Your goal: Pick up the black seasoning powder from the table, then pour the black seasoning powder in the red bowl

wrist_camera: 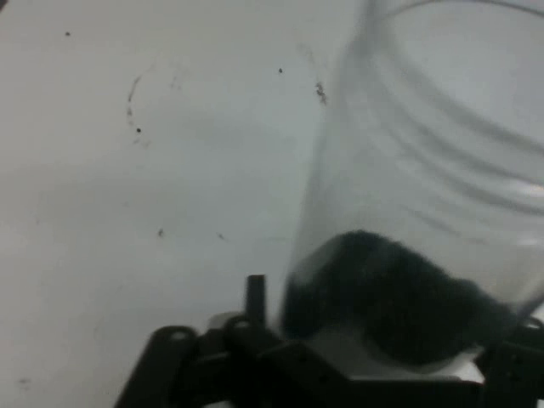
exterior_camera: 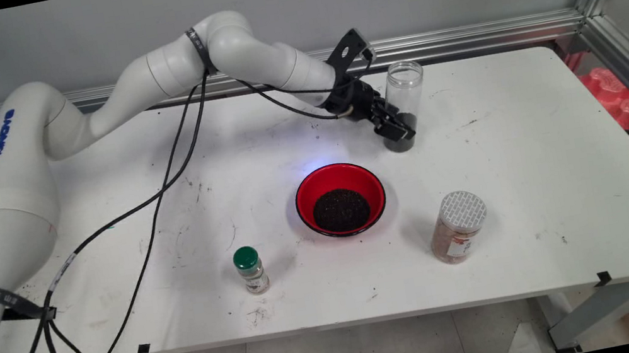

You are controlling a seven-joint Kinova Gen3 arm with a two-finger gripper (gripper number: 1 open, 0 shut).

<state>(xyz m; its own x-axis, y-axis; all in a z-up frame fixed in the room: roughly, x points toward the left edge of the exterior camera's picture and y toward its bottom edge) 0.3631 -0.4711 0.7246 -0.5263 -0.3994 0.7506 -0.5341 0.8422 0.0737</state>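
A tall clear jar (exterior_camera: pixel 404 99) without a lid stands upright at the table's far middle, with a dark granular remnant in its bottom. My gripper (exterior_camera: pixel 397 126) reaches in from the left and is shut on the jar's lower part. In the hand view the jar (wrist_camera: pixel 425 212) fills the right side, and the gripper (wrist_camera: pixel 387 336) has one finger on each side of its dark base. A red bowl (exterior_camera: pixel 340 199) holding dark grains sits in front of the jar, nearer the camera.
A small spice bottle with a green cap (exterior_camera: pixel 251 269) stands front left of the bowl. A larger shaker with a grey perforated lid (exterior_camera: pixel 458 227) stands front right. Black cables (exterior_camera: pixel 163 189) trail across the table's left half.
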